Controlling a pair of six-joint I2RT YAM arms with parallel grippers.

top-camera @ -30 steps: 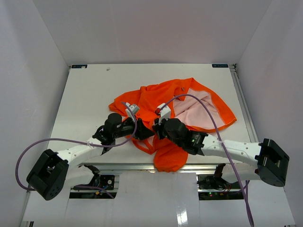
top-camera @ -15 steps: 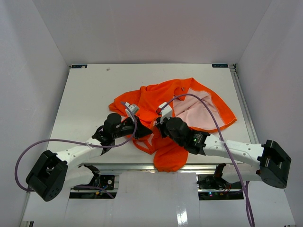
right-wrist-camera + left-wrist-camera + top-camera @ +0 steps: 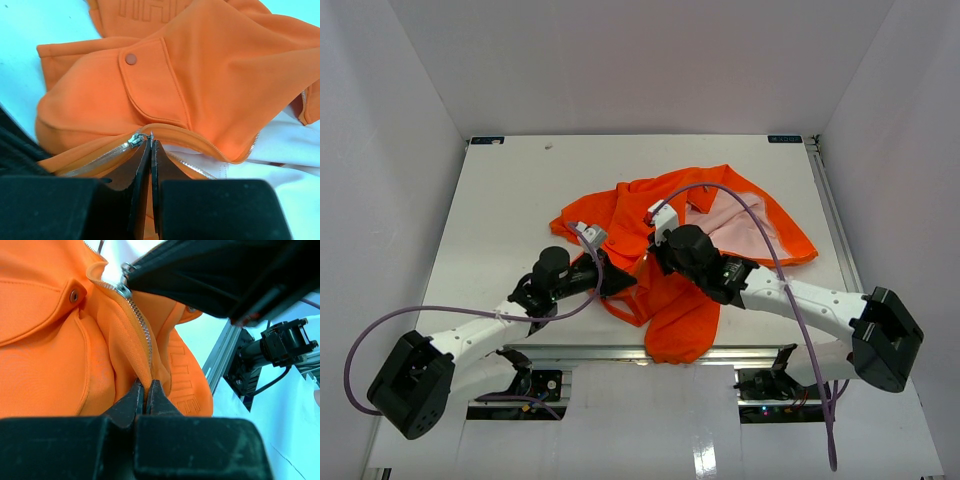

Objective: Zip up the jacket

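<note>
The orange jacket (image 3: 650, 215) lies crumpled mid-table, with its pale pink lining (image 3: 740, 230) showing at the right and a sleeve hanging over the near edge. My left gripper (image 3: 623, 285) is shut on a fold of the jacket (image 3: 60, 340) at the lower end of the zipper teeth (image 3: 142, 330); its tips (image 3: 146, 390) pinch the fabric. My right gripper (image 3: 151, 140) is shut on the pull tab of the silver zipper slider (image 3: 136, 139), just below a snap pocket flap (image 3: 150, 85). In the left wrist view the slider (image 3: 124, 289) sits at the top, under the right gripper's black body.
The white table (image 3: 510, 190) extends left and behind the jacket. The aluminium rail (image 3: 580, 352) runs along the near edge, where the jacket's sleeve hangs over. White walls enclose the sides and back. Purple cables (image 3: 740, 200) arc over each arm.
My left gripper has shut on the jacket fabric near the zipper's bottom. My right gripper, still shut on the pull, has moved away from the left one.
</note>
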